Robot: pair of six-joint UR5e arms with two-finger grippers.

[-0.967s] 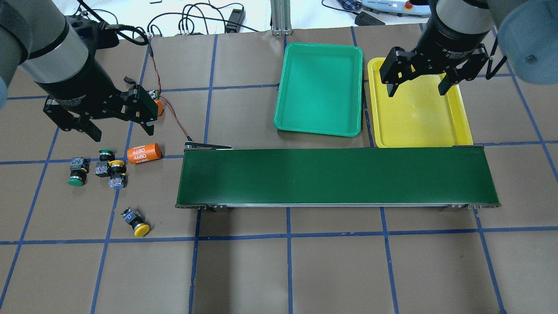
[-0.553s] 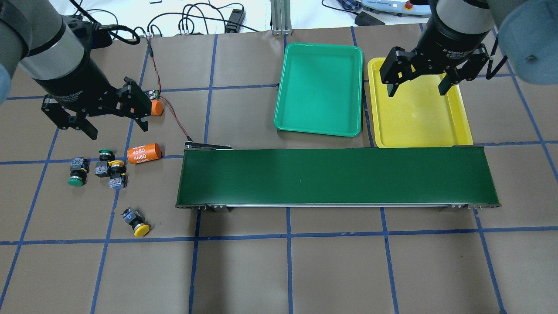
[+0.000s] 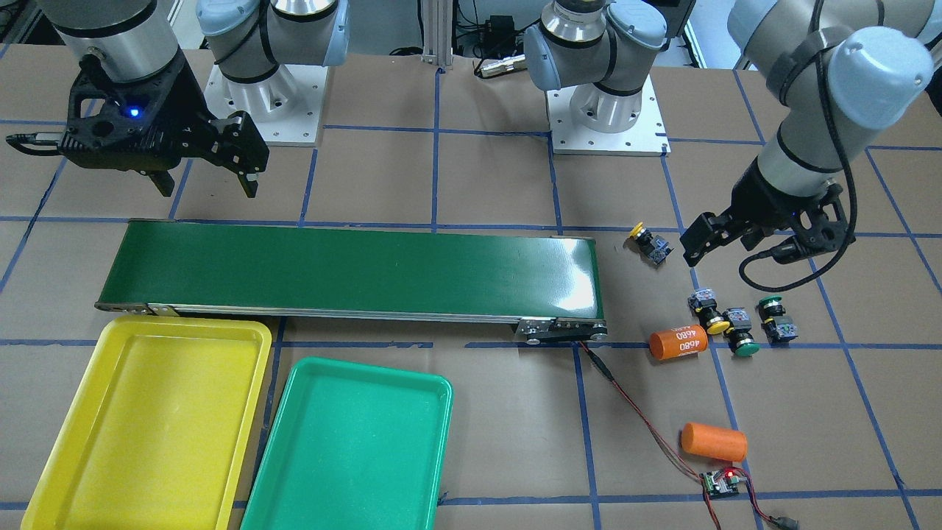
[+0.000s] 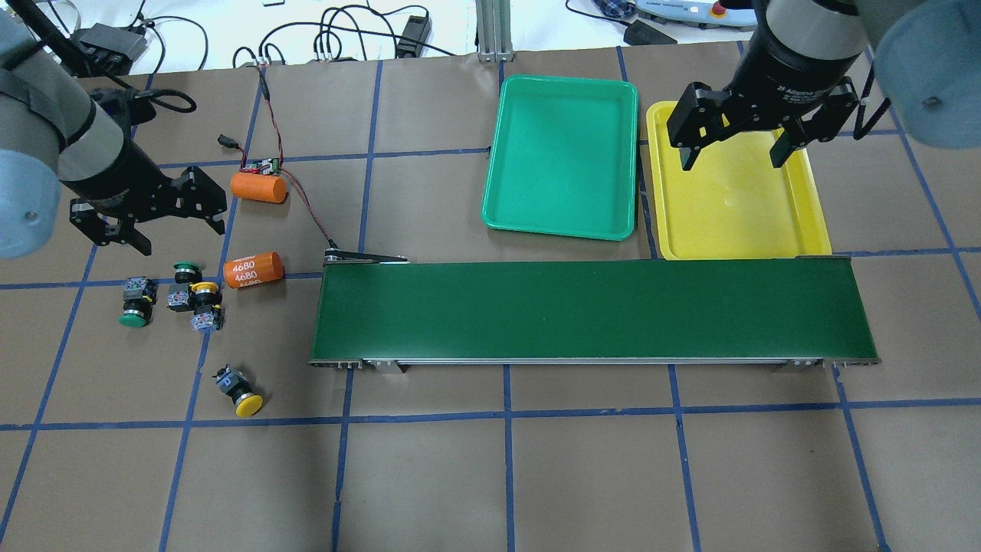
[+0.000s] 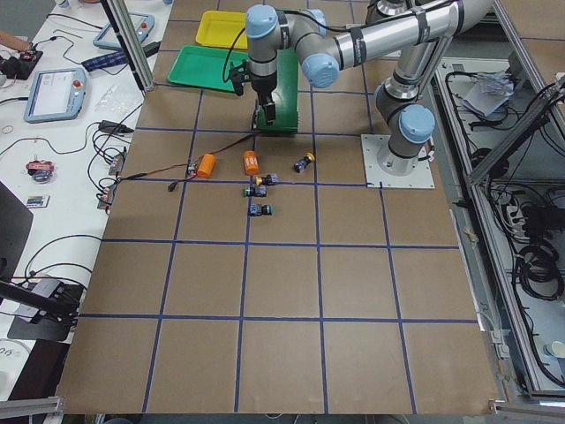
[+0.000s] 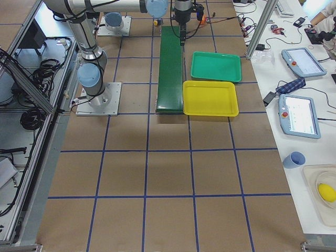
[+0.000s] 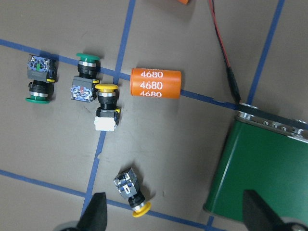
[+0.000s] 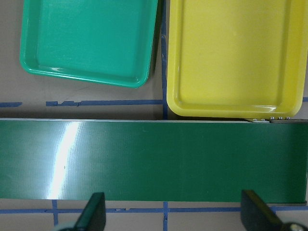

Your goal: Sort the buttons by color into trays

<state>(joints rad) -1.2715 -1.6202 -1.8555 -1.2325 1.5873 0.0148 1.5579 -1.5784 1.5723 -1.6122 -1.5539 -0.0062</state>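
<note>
Beside the conveyor belt (image 4: 594,310), on the worktop (image 4: 460,460), your four buttons (image 4: 203,295) lie unsorted, none in the green tray (image 4: 567,153) or yellow tray (image 4: 736,222). Your left gripper (image 4: 178,232) hovers near them, jaws apart; your right gripper (image 4: 733,159) hangs spread over the belt. First pick, I judge: descend onto one button.

On their sides off the belt's (image 4: 590,310) left end lie a green button (image 4: 133,303) farthest out, a second green button (image 4: 184,272) against a yellow button (image 4: 204,297), and a lone yellow button (image 4: 240,389) nearer the robot, while the green tray (image 4: 563,153) and yellow tray (image 4: 736,207) sit side by side beyond the belt's right half.
</note>
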